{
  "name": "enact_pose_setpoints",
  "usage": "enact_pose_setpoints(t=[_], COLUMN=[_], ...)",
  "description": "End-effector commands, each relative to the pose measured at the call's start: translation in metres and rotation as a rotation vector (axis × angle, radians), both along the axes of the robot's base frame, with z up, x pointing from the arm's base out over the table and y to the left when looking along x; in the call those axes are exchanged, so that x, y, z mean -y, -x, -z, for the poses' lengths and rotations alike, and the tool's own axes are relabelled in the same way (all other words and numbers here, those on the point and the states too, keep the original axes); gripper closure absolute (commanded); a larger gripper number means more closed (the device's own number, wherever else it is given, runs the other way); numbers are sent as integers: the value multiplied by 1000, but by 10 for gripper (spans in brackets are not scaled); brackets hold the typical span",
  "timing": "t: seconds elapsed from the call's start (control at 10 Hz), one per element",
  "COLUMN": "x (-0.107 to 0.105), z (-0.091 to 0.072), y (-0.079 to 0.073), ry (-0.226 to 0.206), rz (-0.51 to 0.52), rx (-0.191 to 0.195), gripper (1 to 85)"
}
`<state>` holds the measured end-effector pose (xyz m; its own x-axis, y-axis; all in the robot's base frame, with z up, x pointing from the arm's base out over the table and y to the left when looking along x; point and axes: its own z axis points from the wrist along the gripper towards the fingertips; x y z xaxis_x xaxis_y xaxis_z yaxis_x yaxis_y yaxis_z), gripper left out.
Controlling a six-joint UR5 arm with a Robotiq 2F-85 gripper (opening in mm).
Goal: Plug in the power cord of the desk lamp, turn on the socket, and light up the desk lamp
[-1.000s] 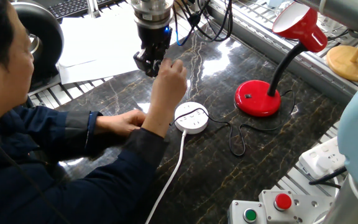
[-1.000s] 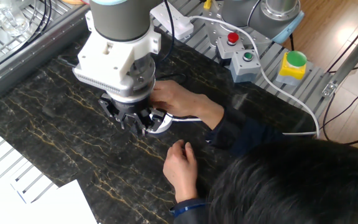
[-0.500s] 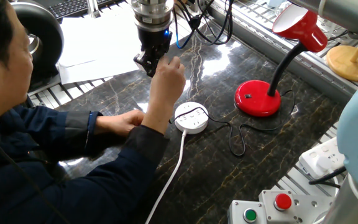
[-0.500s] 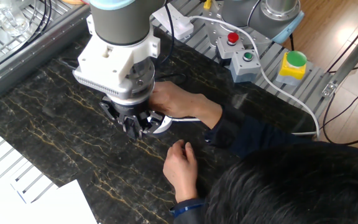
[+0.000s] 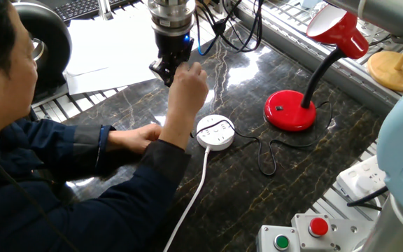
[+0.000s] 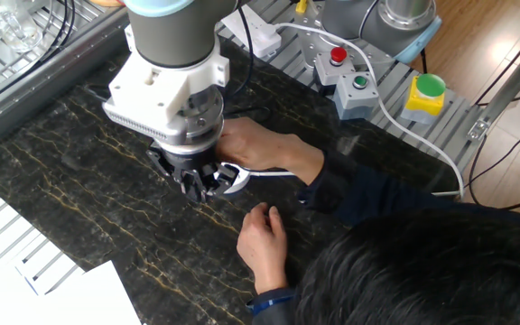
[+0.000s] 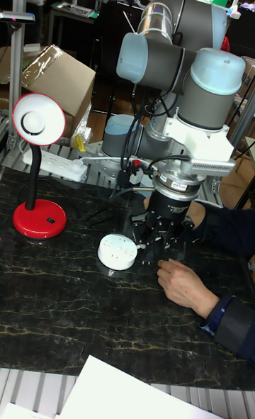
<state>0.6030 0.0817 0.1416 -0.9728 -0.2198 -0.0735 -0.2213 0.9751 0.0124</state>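
The red desk lamp [image 5: 290, 110] [image 7: 39, 218] stands at the right of the dark marble table. Its thin black power cord [image 5: 266, 159] loops across the table and runs past the round white socket [image 5: 215, 131] [image 7: 118, 252] toward a person's raised hand [image 5: 187, 80]. That hand is pressed against my gripper [image 5: 166, 74] [image 6: 201, 187] [image 7: 157, 251], which hangs well above the table beside the socket. The jaws look drawn close together on the cord's plug. The person's fingers hide most of the plug.
The socket's thick white cable [image 5: 194, 189] runs to the front edge. A seated person leans over the table, the other hand [image 6: 262, 239] resting loosely curled. A button box [image 5: 306, 234], a rectangular power strip [image 5: 362, 178], a wooden stand [image 5: 397, 68] and paper sheets [image 5: 110, 49] lie around the edges.
My gripper's jaws have narrowed from a wider spread while the person's hand stayed against them. The lamp, the socket and the cord loop have not moved.
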Motion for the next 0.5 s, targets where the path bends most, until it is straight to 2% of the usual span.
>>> enact_pose_setpoints(t=[0.0,0.4], x=[-3,-3], z=[1,3], y=[-3,-4], ry=[-25,-26], rz=[49,63], rx=[1,0], gripper=[537,570])
